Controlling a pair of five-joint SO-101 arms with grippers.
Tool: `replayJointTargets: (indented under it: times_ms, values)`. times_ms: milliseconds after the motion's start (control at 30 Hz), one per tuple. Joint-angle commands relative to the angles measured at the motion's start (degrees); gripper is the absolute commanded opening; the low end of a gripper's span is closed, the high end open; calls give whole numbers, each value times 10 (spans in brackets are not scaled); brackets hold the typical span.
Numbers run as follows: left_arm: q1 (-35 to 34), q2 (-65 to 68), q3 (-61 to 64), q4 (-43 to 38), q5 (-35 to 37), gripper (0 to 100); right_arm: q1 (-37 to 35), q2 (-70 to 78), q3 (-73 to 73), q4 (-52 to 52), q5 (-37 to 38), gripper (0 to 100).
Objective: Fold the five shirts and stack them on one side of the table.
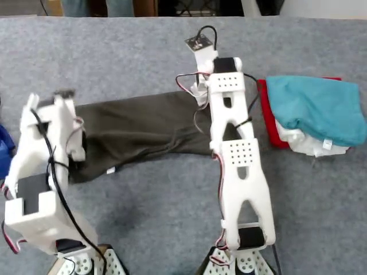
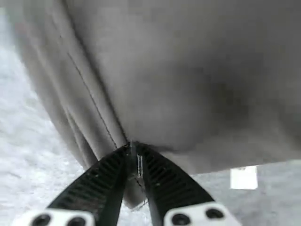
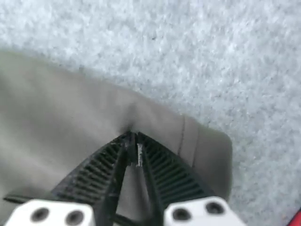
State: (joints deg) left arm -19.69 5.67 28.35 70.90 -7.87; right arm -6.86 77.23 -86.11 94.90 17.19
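A dark olive shirt lies stretched across the grey table between the two arms. My left gripper is shut on the shirt's fabric near its left end, where a white label shows. My right gripper is shut on the shirt's other end, close to a hemmed corner. In the high view the left arm stands over the shirt's left end and the right arm over its right end. A stack of shirts sits at the right: teal on top, white and red beneath.
Grey carpet-like cloth covers the table. A bit of blue fabric shows at the left edge. Loose cables trail behind the right arm. Open room lies in front of the shirt, between the arm bases.
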Motion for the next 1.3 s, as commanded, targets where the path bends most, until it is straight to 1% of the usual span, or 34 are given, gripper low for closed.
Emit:
replayJointTargets:
  times_ms: [0,67,133,367,433,500,567,667,800,900,1000,1100,1200,1267]
  values:
    - [-11,-46,77,-62,1,31,-7,24,-65,30,4,15]
    - [-32,-49,102,-95,-4,30,-5,39,-87,34,4,15]
    - [-57,-49,112,-106,-10,30,-4,45,-98,35,4,15]
    - [-122,-55,101,-92,-193,30,-5,17,-97,29,4,15]
    - [-132,-55,87,-91,-220,30,-6,9,-97,31,4,15]
    - [-128,-55,73,-86,-216,30,-8,3,-97,31,4,15]
    - [-116,-55,48,-55,-200,32,-10,-2,-97,31,4,15]
    - [-88,-55,-7,4,-182,33,-13,-24,-97,31,4,15]
    - [-59,-55,-142,111,-140,42,-18,-68,-96,39,13,17]
    - [-58,-53,-261,192,-98,116,-26,-83,-97,59,79,15]
    - [-85,-48,-342,247,-92,219,-25,-101,-97,60,93,15]
    - [-128,-40,-340,230,-113,287,-25,-131,-96,63,93,15]
    - [-163,4,-296,192,-150,288,-31,-167,-96,63,93,15]
    - [-179,52,-264,167,-156,290,-35,-194,-96,63,93,15]
